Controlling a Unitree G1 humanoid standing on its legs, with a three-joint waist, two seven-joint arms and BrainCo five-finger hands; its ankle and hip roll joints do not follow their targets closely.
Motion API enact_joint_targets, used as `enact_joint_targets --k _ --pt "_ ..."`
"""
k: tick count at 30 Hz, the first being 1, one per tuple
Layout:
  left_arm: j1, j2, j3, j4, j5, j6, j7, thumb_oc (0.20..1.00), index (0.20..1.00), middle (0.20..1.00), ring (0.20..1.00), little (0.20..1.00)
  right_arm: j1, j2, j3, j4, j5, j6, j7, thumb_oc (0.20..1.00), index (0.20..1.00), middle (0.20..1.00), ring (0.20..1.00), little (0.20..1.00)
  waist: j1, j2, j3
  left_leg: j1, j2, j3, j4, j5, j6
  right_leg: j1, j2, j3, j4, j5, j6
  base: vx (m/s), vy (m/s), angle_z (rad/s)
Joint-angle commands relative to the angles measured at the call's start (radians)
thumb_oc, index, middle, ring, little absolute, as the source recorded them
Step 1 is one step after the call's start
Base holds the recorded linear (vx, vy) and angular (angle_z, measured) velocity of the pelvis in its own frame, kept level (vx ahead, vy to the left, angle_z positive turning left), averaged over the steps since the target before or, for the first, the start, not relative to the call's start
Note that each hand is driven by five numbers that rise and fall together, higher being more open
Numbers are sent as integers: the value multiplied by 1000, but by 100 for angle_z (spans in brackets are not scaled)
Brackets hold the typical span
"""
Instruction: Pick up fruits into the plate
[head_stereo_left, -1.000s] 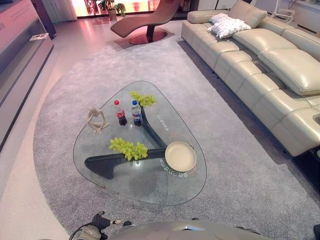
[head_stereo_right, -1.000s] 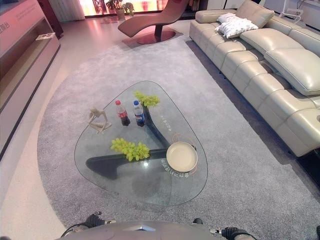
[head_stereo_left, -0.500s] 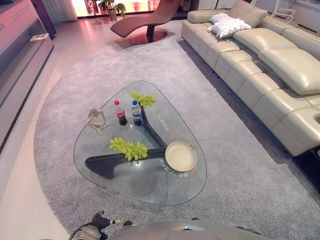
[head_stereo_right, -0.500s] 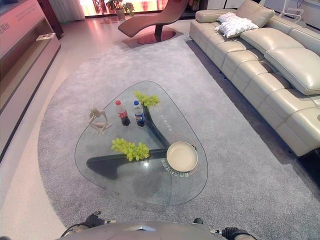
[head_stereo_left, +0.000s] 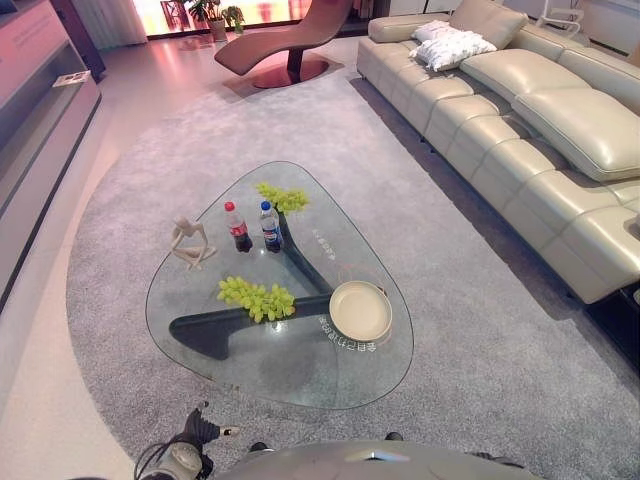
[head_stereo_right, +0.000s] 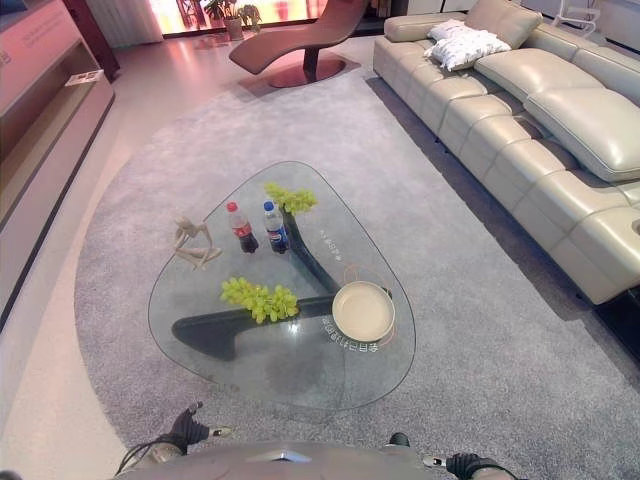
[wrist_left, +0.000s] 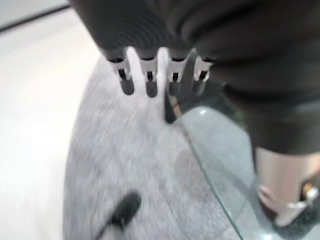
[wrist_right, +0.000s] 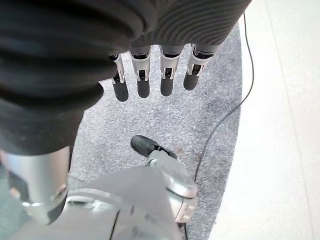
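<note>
Fingers (wrist_left: 148, 82) of both hands hang straight and empty, so reaching the red-capped cola bottle comes next, I judge.

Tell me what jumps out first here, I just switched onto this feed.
The glass coffee table on the round grey rug grabs the eye, with a bunch of green grapes lying beside the empty cream plate. A second grape bunch sits at the far end, by two drink bottles and a small figurine. A beige leather sofa lines the right.
</note>
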Motion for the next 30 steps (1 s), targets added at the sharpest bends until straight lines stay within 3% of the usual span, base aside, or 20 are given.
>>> enact_joint_targets --k 1,12,16,24,30 --pt "-162 131 -28 -47 90 -24 81 1000 1000 1000 1000 1000 -115 -43 31 67 -3 15 14 1000 1000 1000 1000 1000 -25 -4 64 -18 -25 -2 29 -64 45 2 -24 -30 57 -44 22 -10 89 -14" --pt "-346 392 -84 -248 408 -14 217 1000 1000 1000 1000 1000 -91 -84 31 49 7 -20 5 1000 1000 1000 1000 1000 -64 19 120 -73 -38 17 28 -53 43 -59 -34 -8 47 -23 28 -21 32 -5" --pt "-451 436 -111 -258 493 23 247 1000 1000 1000 1000 1000 -127 -102 50 25 40 -19 4 1000 1000 1000 1000 1000 -74 17 167 -122 -41 14 49 -52 41 -108 -31 8 62 -21 19 -92 -5 -4" --pt "-636 489 -210 -195 605 32 343 1000 1000 1000 1000 1000 -208 -138 84 -13 58 -13 -7 1000 1000 1000 1000 1000 -106 11 260 -219 -61 35 113 -60 41 -205 -15 40 93 -16 1 -102 13 -10" --pt "-728 518 -279 -131 684 58 379 1000 1000 1000 1000 1000 -244 -151 123 -42 98 -28 -22 1000 1000 1000 1000 1000 -114 -19 348 -315 -52 48 163 -60 42 -310 6 68 150 -22 -8 -116 -34 -9"
